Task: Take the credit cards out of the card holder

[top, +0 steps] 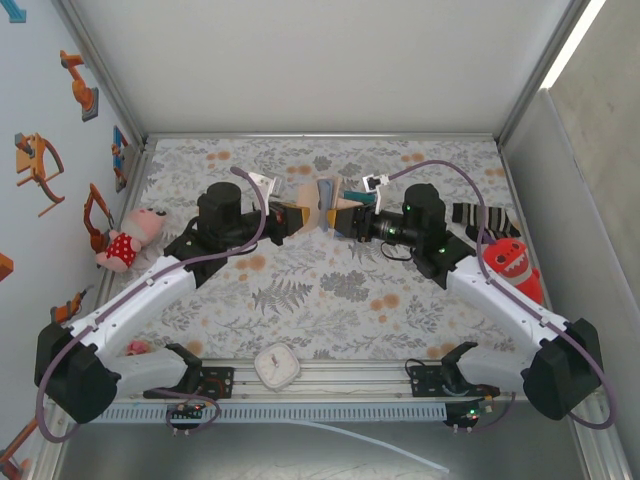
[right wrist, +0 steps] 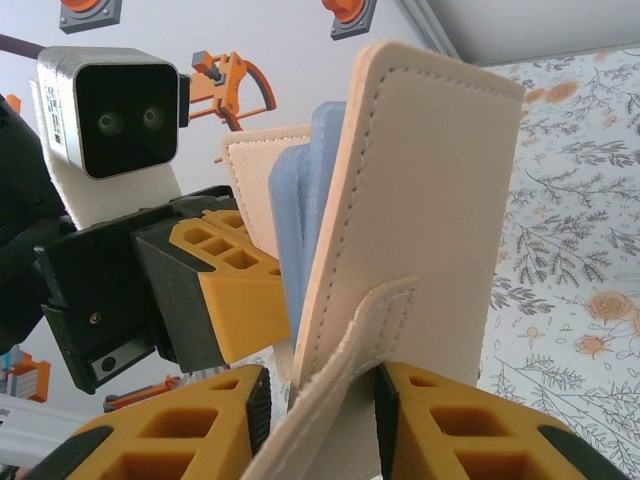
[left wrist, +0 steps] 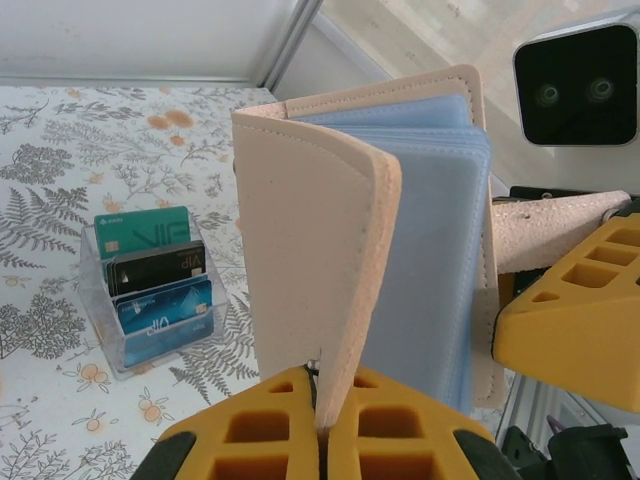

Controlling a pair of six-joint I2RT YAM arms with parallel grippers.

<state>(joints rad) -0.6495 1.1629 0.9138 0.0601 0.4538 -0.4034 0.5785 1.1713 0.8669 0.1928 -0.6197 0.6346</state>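
Observation:
The card holder (top: 320, 205) is held upright above the middle of the table, tan outside with pale blue sleeves inside (left wrist: 430, 230). It stands partly spread like a book. My left gripper (left wrist: 322, 395) is shut on the bottom edge of one tan cover (left wrist: 310, 230). My right gripper (right wrist: 318, 420) faces it from the other side, jaws apart, with the other cover (right wrist: 430, 200) and its strap (right wrist: 350, 350) between them; a gap shows beside the strap. Any credit cards in the sleeves are hidden.
A clear rack (left wrist: 150, 290) on the floral mat holds teal, black and blue cards. A pink doll (top: 125, 240) lies at the left, a red plush (top: 512, 265) and striped sock (top: 480, 218) at the right. A white square object (top: 277, 366) sits at the near edge.

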